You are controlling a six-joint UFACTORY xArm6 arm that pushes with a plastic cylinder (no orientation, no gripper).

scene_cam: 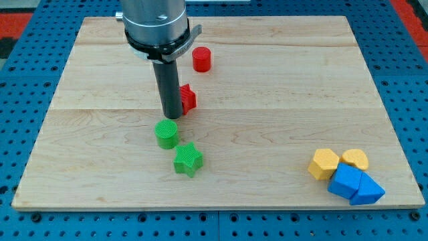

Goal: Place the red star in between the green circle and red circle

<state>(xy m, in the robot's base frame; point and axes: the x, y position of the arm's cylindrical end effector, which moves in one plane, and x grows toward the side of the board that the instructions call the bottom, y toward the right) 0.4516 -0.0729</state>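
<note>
The red star (188,98) lies near the board's middle, partly hidden behind my rod. The red circle (202,59) stands above it, toward the view's top. The green circle (166,134) lies below it. My tip (170,117) rests on the board just left of the red star, touching or nearly touching it, and just above the green circle. The red star sits roughly between the two circles, a little right of the green circle.
A green star (188,160) lies just below and right of the green circle. At the bottom right, two yellow blocks (324,164) (355,159) and two blue blocks (345,181) (367,190) cluster near the wooden board's edge (221,204).
</note>
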